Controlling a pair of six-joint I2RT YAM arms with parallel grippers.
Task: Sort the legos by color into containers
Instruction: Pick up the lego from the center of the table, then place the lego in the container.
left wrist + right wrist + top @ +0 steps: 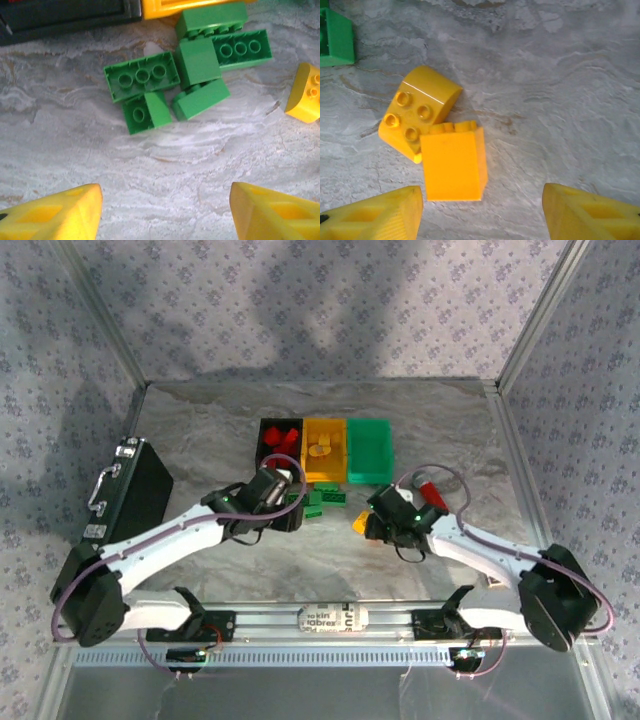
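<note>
Midway between worktop edges | left claw point(164, 192) open over green bricks point(142, 76) | right claw point(481, 192) open over yellow bricks point(452, 167) | likely light, stiff: pinch sides

One black bin point(262, 446), one yellow-orange bin point(325, 473) and one green bin point(369, 452), three in all. Just in front of the yellow-orange bin lie six green bricks point(197, 62), perhaps one fewer where they overlap. Front-right of it are two yellow bricks point(422, 120).
</note>
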